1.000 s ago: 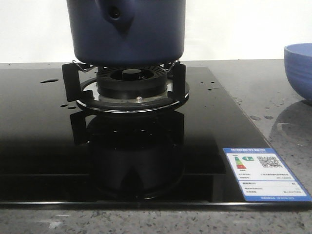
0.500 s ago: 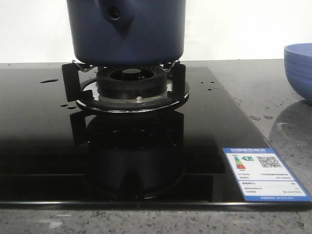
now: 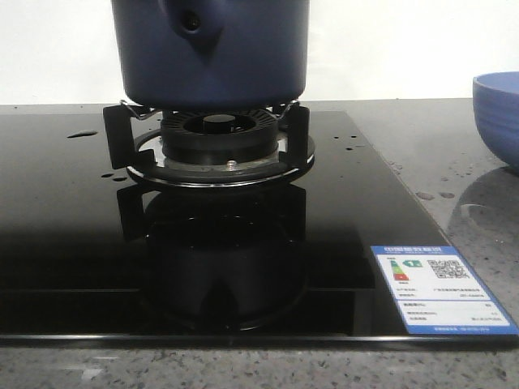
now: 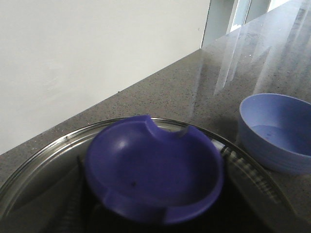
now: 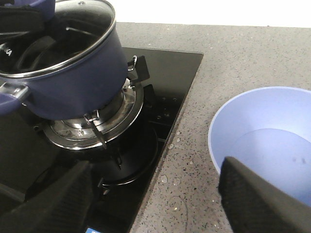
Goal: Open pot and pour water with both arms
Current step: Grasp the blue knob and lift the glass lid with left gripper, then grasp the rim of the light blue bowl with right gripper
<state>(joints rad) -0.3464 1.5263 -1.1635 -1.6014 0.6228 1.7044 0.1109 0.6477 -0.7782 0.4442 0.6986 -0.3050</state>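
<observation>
A black glass cooktop (image 3: 65,243) lies on the speckled grey table (image 3: 454,154), with a burner (image 3: 217,138) on it. A light blue bowl (image 3: 497,113) stands on the table beside the cooktop, and a blue energy label (image 3: 442,296) sits on the glass's near corner.

- I see the pot (image 3: 211,53) sitting on the burner (image 3: 209,146), handle stub towards me.
- The burner stands on the hob (image 3: 73,243), which lies on the counter (image 3: 454,154).
- The bowl (image 3: 498,113) rests on the counter, right of the hob, well apart from the pot.
- A label (image 3: 442,290) lies on the hob's near right corner.
- Droplets (image 3: 430,195) dot the counter between hob and bowl.
</observation>
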